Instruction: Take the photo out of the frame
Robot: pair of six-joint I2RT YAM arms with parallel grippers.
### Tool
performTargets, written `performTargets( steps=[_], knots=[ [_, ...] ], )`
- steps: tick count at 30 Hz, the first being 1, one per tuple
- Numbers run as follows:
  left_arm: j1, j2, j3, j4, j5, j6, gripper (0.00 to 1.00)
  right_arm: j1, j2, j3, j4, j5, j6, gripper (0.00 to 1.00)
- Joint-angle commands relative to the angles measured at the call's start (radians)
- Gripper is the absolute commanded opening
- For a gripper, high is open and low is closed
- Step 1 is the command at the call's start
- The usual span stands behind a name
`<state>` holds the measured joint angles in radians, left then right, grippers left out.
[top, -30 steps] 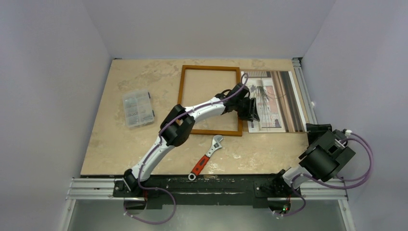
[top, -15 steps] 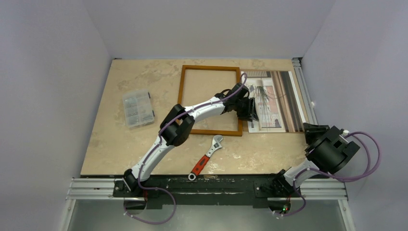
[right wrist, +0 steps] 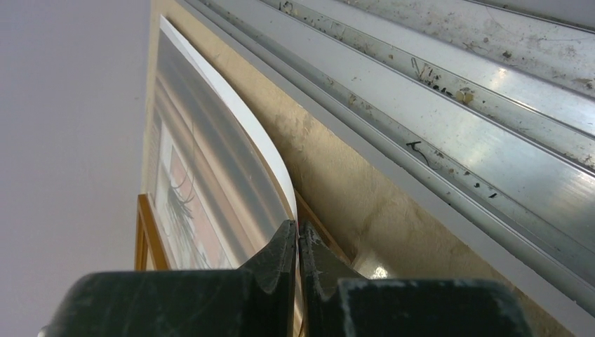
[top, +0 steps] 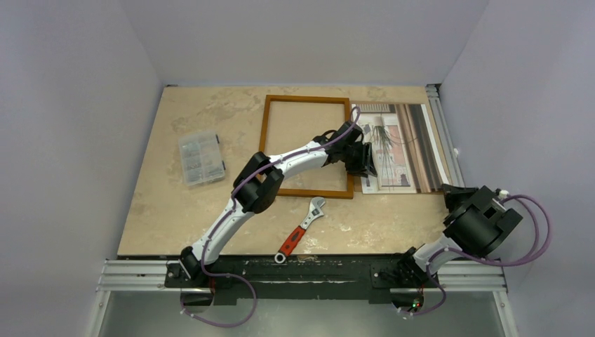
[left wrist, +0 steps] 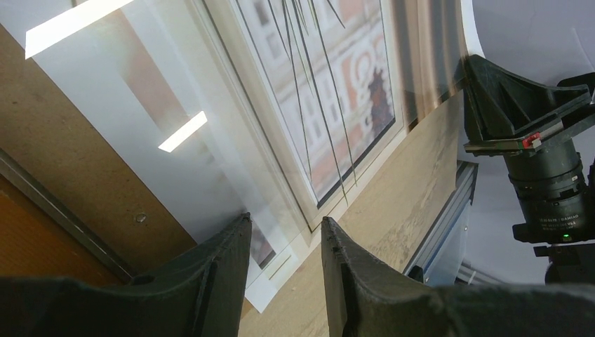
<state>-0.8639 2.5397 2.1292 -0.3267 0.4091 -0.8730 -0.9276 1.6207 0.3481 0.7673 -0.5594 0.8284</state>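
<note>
While the photo [top: 400,144] lies on the bench [top: 210,203] right of the frame [top: 306,100], one corner pinched in the closed right tool [right wrist: 297,242] and the left tool [left wrist: 284,246] narrowly parted and empty, removal looks complete, so release likely follows.

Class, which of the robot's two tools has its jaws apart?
The left tool, above the photo: its jaws stand clearly apart. The right tool is pinched shut on the photo's edge.

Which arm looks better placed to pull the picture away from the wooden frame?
Right. The right end effector appears closed on the photo at its curled corner, away from the frame; the left end effector hangs open.
</note>
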Motion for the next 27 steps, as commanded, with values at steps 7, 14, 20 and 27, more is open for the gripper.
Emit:
performTargets(
  steps=[7, 14, 20, 27],
  knots=[
    [0.014, 0.019, 0.021, -0.021, -0.004, -0.020, 0.40, -0.004, -0.092, 0.028, -0.101, 0.064, -0.039, 0.00],
    [0.019, 0.021, 0.018, -0.014, 0.000, -0.028, 0.41, 0.007, -0.096, 0.032, -0.073, 0.055, -0.027, 0.15],
    [0.022, 0.020, 0.018, -0.015, 0.003, -0.026, 0.41, 0.008, -0.043, 0.027, -0.021, 0.053, 0.000, 0.20],
    [0.024, 0.021, 0.018, -0.015, 0.003, -0.024, 0.41, 0.008, -0.023, 0.036, -0.002, 0.072, 0.033, 0.19]
  ],
)
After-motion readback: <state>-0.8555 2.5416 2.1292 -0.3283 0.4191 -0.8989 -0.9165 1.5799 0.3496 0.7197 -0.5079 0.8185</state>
